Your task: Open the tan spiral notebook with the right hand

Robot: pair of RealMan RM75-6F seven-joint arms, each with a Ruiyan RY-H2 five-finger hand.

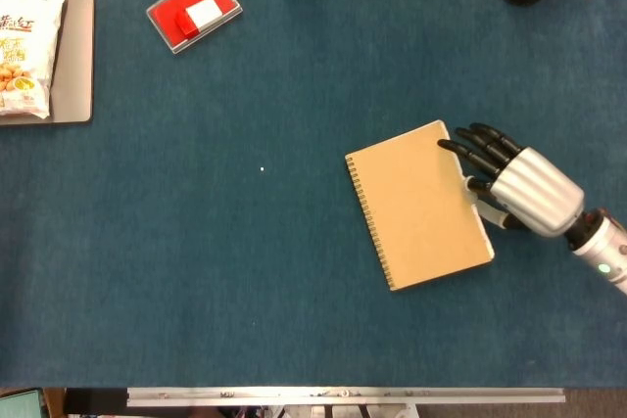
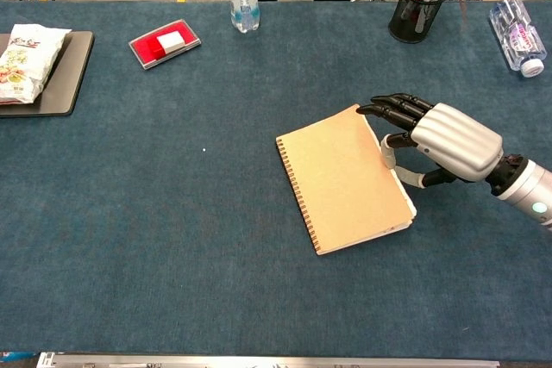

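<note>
Resting on tan notebook [image 1: 419, 205], right hand [image 1: 519, 189] fingers [image 1: 468, 154] spread, seemingly gripping the notebook's right edge.

Head view: near-vertical, looks straight down on table [image 1: 245, 271]. Chest view: lower, oblique, facing forward, floor beyond far edge. Both share tabletop.

Right hand [image 1: 524, 191] low, fingers [image 2: 390, 108] extended

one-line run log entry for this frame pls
right hand: fingers on tan spiral notebook free edge | cover: slightly lifted at free edge | left hand: not in view
</note>
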